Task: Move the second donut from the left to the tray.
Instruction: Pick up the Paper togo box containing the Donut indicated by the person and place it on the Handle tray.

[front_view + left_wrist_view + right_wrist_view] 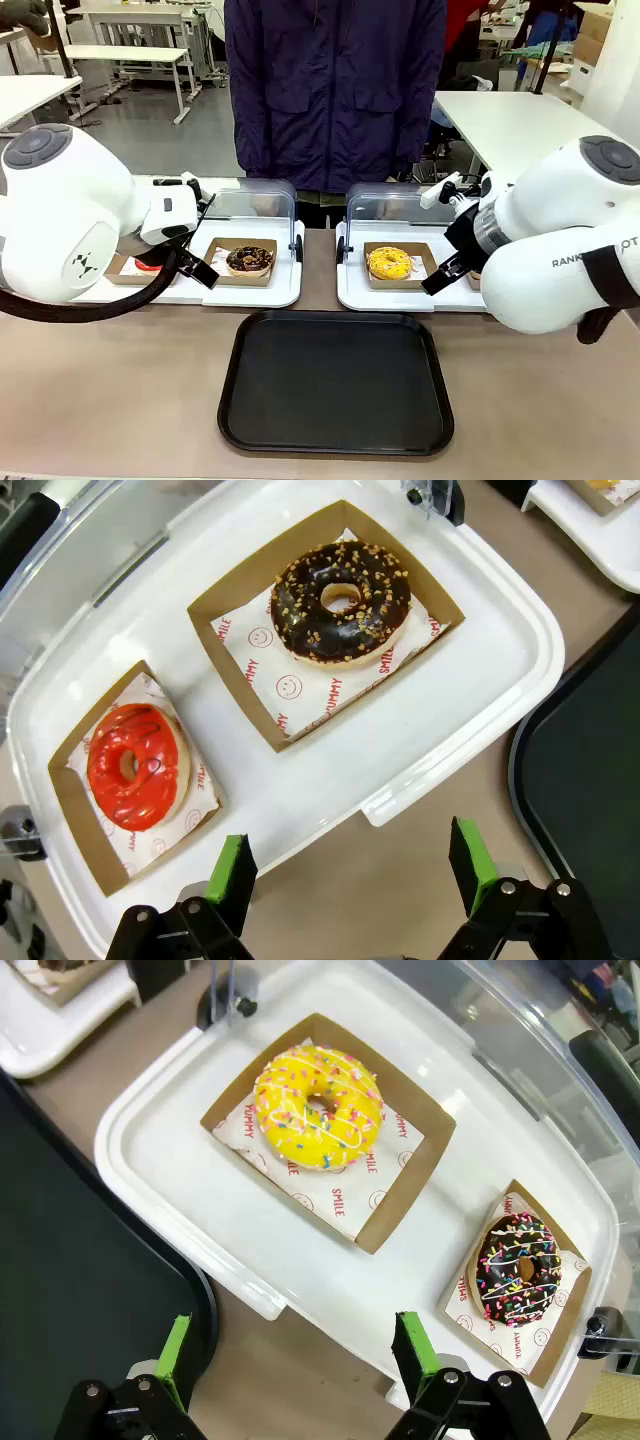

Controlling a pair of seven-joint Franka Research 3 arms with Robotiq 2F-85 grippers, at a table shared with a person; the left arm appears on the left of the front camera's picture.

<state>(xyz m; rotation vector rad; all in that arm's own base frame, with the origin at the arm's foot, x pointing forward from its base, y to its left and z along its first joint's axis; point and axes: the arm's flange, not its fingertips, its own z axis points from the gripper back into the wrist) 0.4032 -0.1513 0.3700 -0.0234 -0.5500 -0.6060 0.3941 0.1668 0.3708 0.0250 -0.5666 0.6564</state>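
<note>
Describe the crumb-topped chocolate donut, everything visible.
The chocolate donut is a whole ring, dark glossy glaze scattered with tan crumbs, pale dough at its lower edge. It lies flat on printed white paper in an open brown cardboard holder on the white display tray, beside the red donut. The left gripper, open, is clear of it.

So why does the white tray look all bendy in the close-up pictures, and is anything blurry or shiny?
Left wrist view: the wide lens bows the white plastic display tray; the chocolate-glazed ring donut with tan crumbs is sharp. Right wrist view: same bowing, pale reflections on the clear plastic lid. Front view: even light, a soft sheen on the large flat black plastic tray.
</note>
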